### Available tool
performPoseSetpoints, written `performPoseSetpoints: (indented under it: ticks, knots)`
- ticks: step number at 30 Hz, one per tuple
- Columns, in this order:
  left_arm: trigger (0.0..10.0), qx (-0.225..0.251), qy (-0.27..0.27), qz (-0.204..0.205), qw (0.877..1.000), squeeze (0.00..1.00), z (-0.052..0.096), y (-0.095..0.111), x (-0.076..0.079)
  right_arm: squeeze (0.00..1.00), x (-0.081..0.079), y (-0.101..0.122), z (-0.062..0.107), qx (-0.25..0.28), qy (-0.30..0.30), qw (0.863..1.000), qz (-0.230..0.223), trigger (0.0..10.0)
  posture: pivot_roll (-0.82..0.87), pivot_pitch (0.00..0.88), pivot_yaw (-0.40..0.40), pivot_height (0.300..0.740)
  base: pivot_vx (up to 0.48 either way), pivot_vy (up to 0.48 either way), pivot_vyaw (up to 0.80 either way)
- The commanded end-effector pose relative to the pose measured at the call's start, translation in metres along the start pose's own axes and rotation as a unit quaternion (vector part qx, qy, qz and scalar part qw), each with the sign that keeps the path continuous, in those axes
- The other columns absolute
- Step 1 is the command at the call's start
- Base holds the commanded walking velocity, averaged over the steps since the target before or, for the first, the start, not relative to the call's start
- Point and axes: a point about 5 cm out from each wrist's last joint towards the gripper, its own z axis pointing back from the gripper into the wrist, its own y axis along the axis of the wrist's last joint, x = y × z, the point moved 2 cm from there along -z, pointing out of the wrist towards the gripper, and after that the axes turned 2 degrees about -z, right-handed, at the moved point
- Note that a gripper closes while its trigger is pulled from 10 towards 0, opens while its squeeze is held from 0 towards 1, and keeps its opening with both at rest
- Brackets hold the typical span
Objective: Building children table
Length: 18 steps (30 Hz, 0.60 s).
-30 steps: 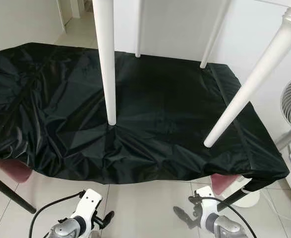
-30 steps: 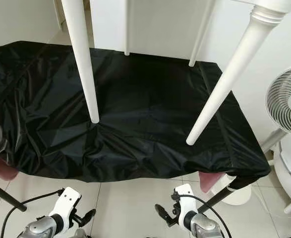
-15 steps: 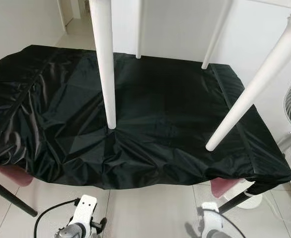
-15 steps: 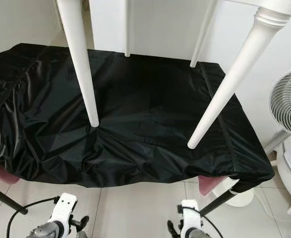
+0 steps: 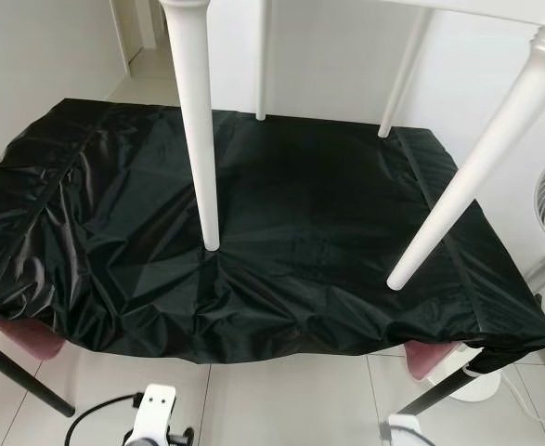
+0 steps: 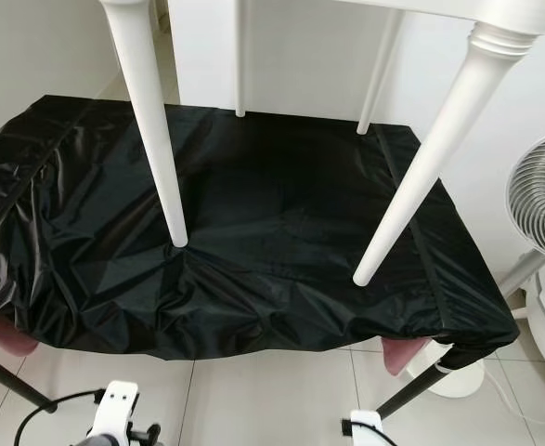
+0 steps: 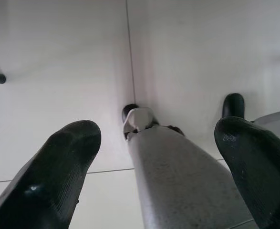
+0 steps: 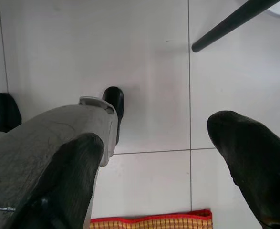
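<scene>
White turned-wood children's table (image 5: 203, 139) upright on black sheet (image 5: 300, 214), legs vertical, above and ahead of left gripper (image 7: 154, 157) and right gripper (image 8: 154, 162); both released, floorward.

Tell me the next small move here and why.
Probably raise the left gripper and right gripper from beside the legs toward the white children's table. Both hang open over the floor tiles, holding nothing, while the table already stands on four legs on the black cloth.
</scene>
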Motion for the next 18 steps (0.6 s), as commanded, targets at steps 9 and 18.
performPoseSetpoints:
  ticks: [9,18]
  knots:
    - [10.0,-0.02,0.014,-0.002,1.0,0.0,-0.001,-0.005,0.003,0.0,0.006,-0.006,0.001,-0.016,-0.014,1.0,0.015,10.0,0.06,0.007,-0.018,0.74,0.0,0.0,0.0]
    - [10.0,-0.025,0.004,-0.027,0.999,0.0,-0.002,-0.003,0.008,0.0,-0.005,-0.001,-0.001,-0.017,-0.007,0.999,0.028,10.0,0.06,0.022,-0.003,0.74,0.0,0.0,0.0]
